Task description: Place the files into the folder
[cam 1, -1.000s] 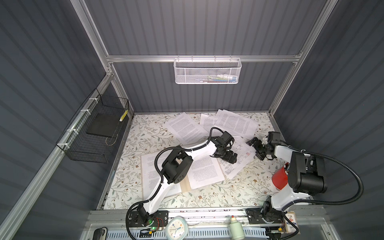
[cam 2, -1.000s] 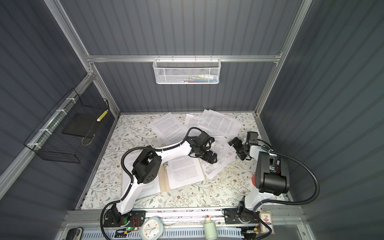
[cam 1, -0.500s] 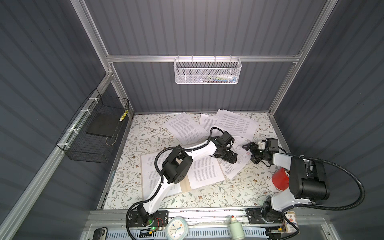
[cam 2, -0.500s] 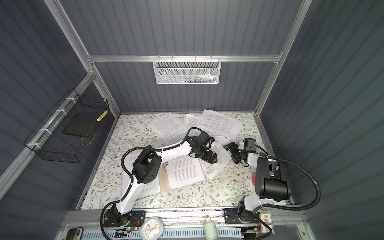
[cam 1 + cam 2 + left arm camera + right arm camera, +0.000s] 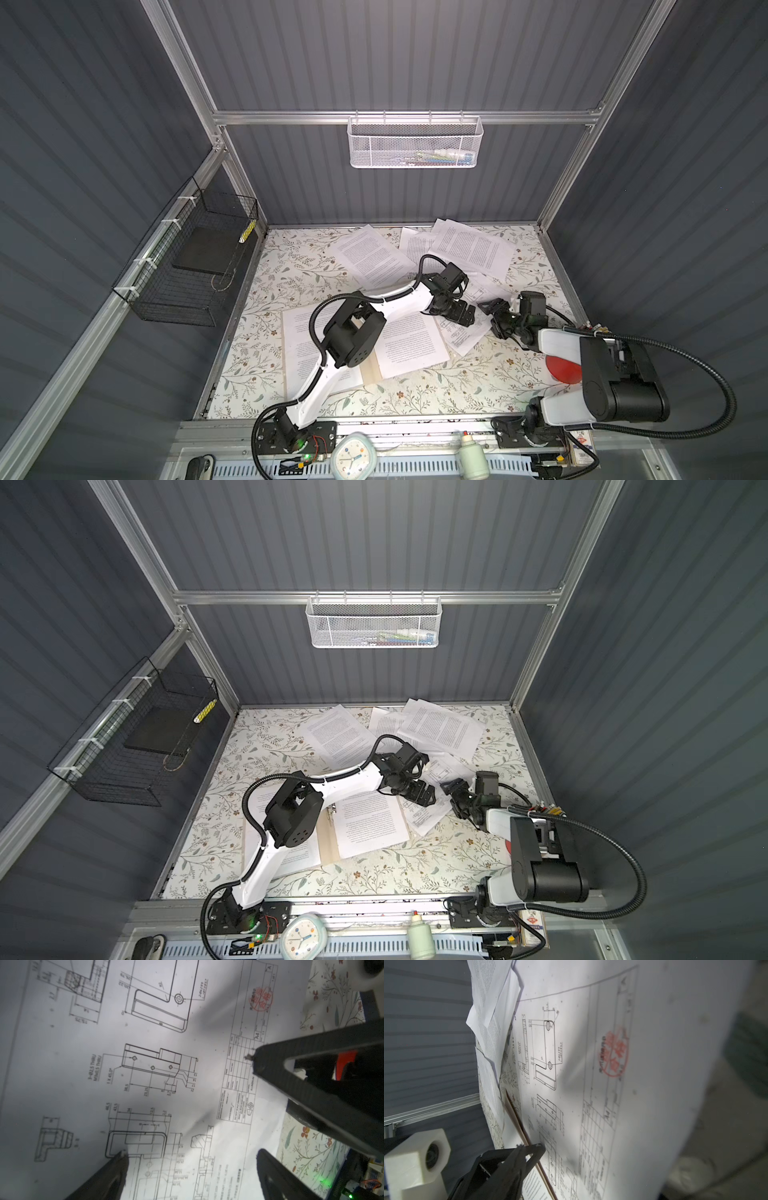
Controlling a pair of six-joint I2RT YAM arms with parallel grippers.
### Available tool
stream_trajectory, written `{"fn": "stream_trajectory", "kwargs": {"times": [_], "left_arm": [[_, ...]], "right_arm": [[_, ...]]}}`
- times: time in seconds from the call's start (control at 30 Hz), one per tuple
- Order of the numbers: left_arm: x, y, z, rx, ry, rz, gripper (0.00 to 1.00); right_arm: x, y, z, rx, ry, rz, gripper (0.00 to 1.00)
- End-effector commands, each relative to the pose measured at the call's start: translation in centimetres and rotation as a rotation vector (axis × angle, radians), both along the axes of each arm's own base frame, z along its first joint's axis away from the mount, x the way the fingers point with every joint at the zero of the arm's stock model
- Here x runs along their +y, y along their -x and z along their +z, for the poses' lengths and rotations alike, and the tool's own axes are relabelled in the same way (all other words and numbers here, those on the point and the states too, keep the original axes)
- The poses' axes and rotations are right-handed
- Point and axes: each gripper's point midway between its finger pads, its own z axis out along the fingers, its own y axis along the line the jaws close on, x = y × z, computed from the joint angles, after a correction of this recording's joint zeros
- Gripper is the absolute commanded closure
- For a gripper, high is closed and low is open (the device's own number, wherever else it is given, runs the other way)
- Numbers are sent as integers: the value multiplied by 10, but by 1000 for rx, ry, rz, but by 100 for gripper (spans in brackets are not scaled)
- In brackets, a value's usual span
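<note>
On the floral-patterned tabletop (image 5: 457, 395), just beside the open tan cardboard folder (image 5: 371, 365), a white red-stamped drawing sheet (image 5: 461, 336) is touched by the wide-spread, empty left gripper (image 5: 459, 313), the right gripper (image 5: 492, 309) is set at its edge partly open and closing, and tearing is judged likely if it is lifted while pinned.

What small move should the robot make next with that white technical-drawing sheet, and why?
Probably pinch the white drawing sheet with the right gripper: its edge curls up, the open left gripper seems to press it down, and it is not yet inside the tan cardboard folder.

Folder (image 5: 371, 368) largely hidden beneath files (image 5: 411, 347), perhaps open.
</note>
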Motion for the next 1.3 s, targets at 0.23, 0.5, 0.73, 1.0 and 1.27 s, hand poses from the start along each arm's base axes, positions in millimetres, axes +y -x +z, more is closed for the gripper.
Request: {"fn": "stream_trajectory", "kwargs": {"times": [0.23, 0.5, 0.73, 1.0, 1.27], "left_arm": [[22, 18, -41, 110, -94, 21, 3], [19, 12, -33, 103, -75, 34, 3], [7, 1, -1, 59, -15, 14, 2], [-17, -15, 89, -91, 145, -46, 0], [-11, -13, 208, -281, 368, -51, 0]], "right_arm": [[-7, 4, -15, 46, -18, -94, 53], [2, -4, -9, 21, -8, -47, 76], [6, -10, 9, -16, 35, 6, 100], [7, -12, 42, -52, 105, 84, 100], [1, -7, 106, -138, 257, 179, 100]]}}
